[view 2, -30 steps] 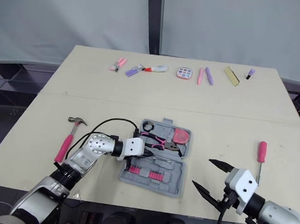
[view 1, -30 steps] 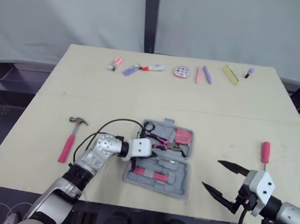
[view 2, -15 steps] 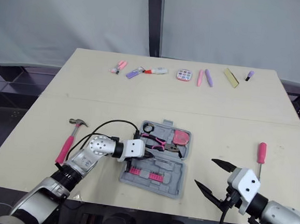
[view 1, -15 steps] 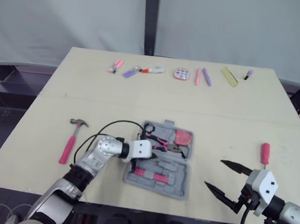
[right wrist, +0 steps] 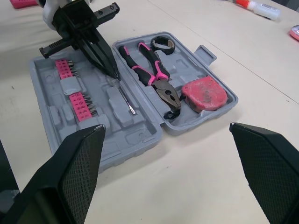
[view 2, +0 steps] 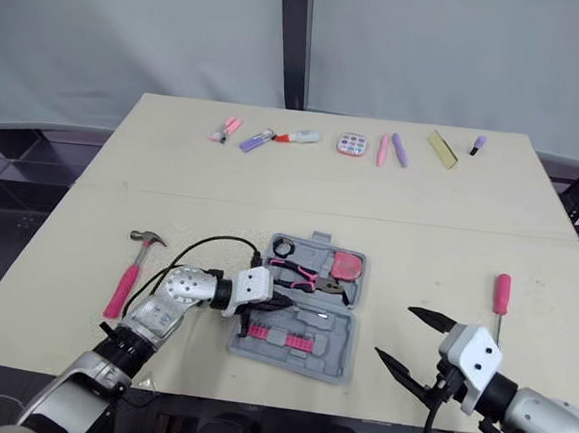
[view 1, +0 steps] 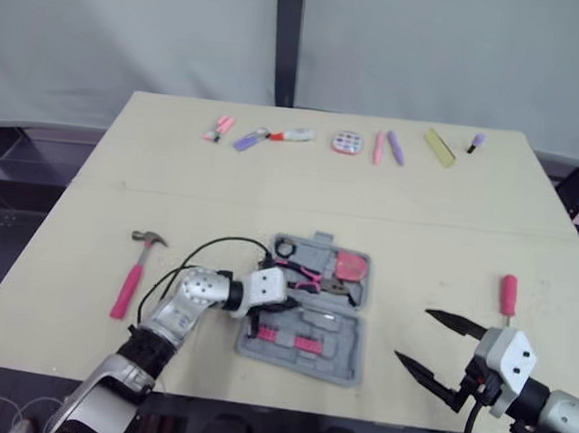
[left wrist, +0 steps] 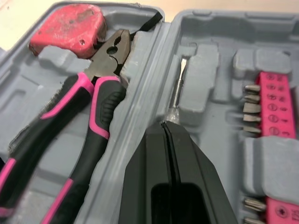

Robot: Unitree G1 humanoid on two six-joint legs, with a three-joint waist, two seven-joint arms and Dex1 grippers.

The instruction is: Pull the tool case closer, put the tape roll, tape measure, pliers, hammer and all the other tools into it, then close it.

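Observation:
The grey tool case (view 1: 345,353) lies open in the middle of the table. Its far half holds a black tape roll (view 1: 285,247), pink-and-black pliers (left wrist: 93,100) and a red tape measure (left wrist: 65,25). The near half holds pink bit strips (right wrist: 77,95) and a small screwdriver (left wrist: 176,93) in a slot. My left gripper (left wrist: 164,125) is shut, its tip at that screwdriver's handle end. My right gripper (view 1: 412,334) hangs open to the right of the case, holding nothing. A pink-handled hammer (view 1: 132,276) lies to the left, a pink-handled screwdriver (view 1: 509,294) to the right.
A row of small pens, markers and other items (view 1: 348,141) lies along the far edge of the table. My right gripper is close to the table's front edge (view 1: 374,416). A black cable (view 1: 217,246) loops over my left arm.
My left gripper has stayed in place over the case. The right gripper has barely moved.

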